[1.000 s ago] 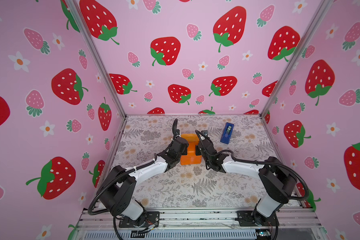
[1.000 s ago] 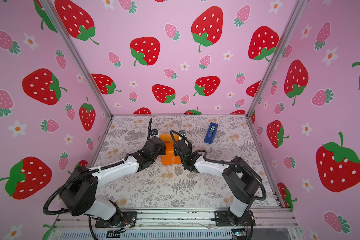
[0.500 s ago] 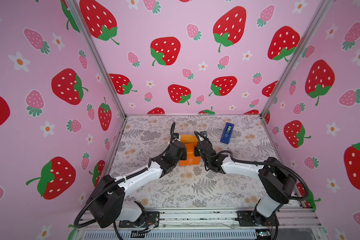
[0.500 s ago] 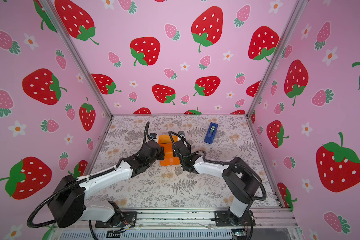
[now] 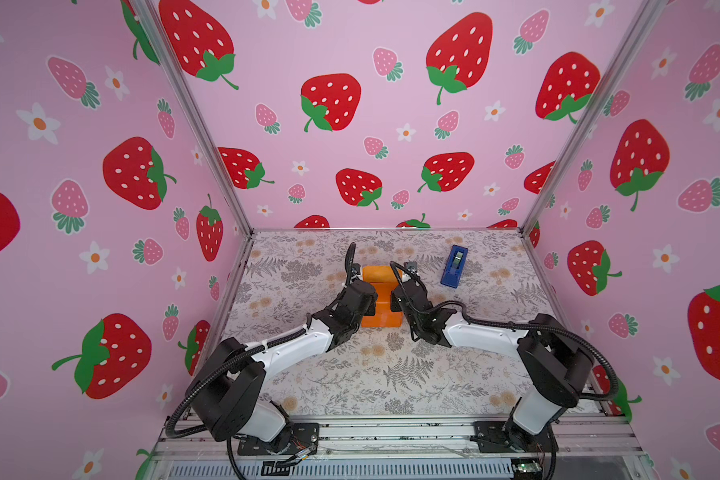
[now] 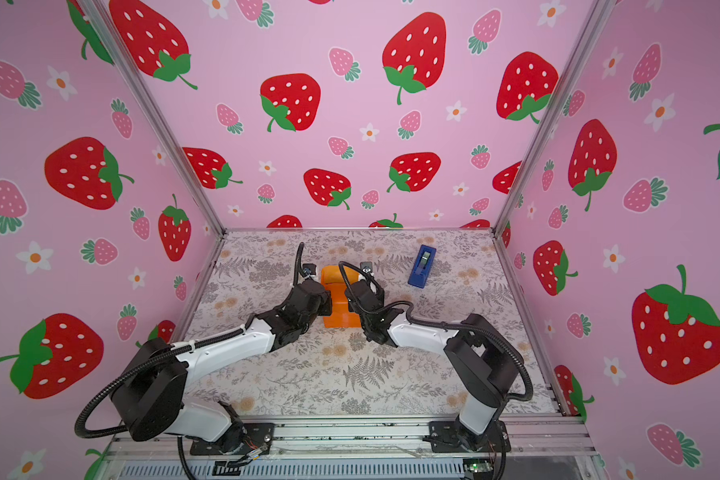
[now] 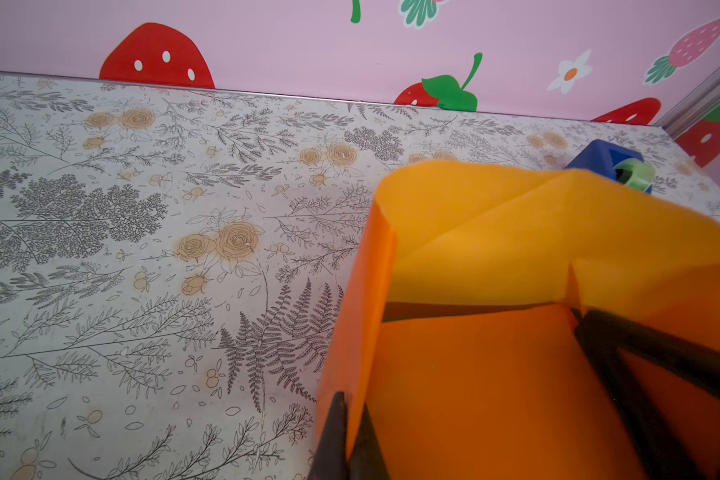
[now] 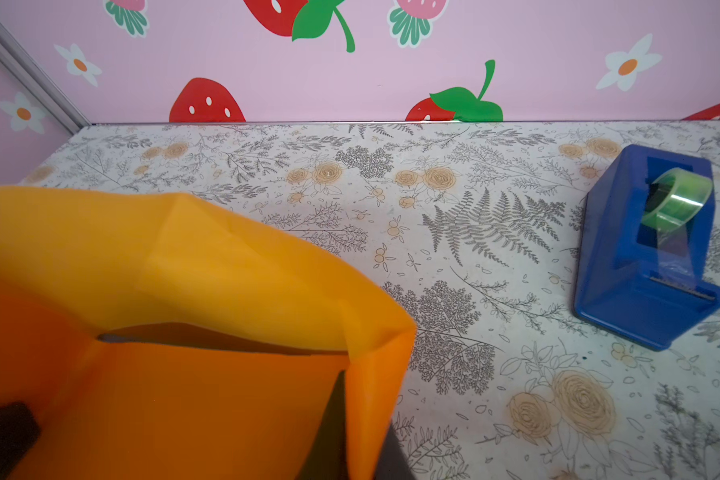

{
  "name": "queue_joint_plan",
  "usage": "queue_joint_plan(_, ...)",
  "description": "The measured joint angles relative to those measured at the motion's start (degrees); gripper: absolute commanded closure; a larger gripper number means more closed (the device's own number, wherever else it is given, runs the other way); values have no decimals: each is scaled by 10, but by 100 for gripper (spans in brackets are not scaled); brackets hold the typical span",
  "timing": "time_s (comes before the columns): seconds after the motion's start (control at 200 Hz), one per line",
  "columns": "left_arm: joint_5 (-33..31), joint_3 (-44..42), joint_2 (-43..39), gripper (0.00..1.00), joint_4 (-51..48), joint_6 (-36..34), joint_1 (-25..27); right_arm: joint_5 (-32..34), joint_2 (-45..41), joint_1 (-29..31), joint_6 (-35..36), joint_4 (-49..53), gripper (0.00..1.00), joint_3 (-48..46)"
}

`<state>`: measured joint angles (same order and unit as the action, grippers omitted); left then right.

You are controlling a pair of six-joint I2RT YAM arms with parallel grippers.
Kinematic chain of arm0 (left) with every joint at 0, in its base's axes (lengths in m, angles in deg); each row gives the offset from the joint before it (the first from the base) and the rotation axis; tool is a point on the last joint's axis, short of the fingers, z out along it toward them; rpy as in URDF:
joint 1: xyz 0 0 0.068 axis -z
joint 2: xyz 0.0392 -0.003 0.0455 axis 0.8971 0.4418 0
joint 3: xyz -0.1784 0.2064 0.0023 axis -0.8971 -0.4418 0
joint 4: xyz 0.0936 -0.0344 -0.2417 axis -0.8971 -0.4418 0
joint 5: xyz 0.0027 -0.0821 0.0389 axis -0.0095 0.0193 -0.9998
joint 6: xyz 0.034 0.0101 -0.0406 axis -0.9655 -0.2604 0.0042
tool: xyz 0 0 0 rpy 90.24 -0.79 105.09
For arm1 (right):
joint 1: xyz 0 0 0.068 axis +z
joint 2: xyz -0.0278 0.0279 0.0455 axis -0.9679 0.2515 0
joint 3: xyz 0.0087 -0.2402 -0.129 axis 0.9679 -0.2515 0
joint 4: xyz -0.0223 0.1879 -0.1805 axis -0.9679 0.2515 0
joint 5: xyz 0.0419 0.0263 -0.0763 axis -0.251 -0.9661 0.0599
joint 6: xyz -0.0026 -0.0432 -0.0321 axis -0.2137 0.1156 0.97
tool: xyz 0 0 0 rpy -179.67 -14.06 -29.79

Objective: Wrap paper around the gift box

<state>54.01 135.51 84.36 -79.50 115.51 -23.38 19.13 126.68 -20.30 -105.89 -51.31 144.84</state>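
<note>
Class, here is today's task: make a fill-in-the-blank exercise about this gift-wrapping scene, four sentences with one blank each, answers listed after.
The paper is plain ____ in colour.
The tape dispenser standing on the table is dark ____.
The roll of tape inside it looks ____.
The pink walls are printed with flowers and ____.
Missing words: orange; blue; green; strawberries.
</note>
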Motion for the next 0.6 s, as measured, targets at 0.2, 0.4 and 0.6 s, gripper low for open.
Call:
queue_joint_plan(0.2, 0, 2, 4, 100, 5, 0, 2, -7, 2, -6, -10, -6, 75, 1)
queue_joint_plan(0.4, -2, 2, 6, 100, 7, 1, 3, -7, 19, -22, -8, -10, 98, 18)
queue_joint_plan(0.6, 3, 7, 9, 78, 4, -1, 4, -8, 20, -24, -8, -12, 100, 18)
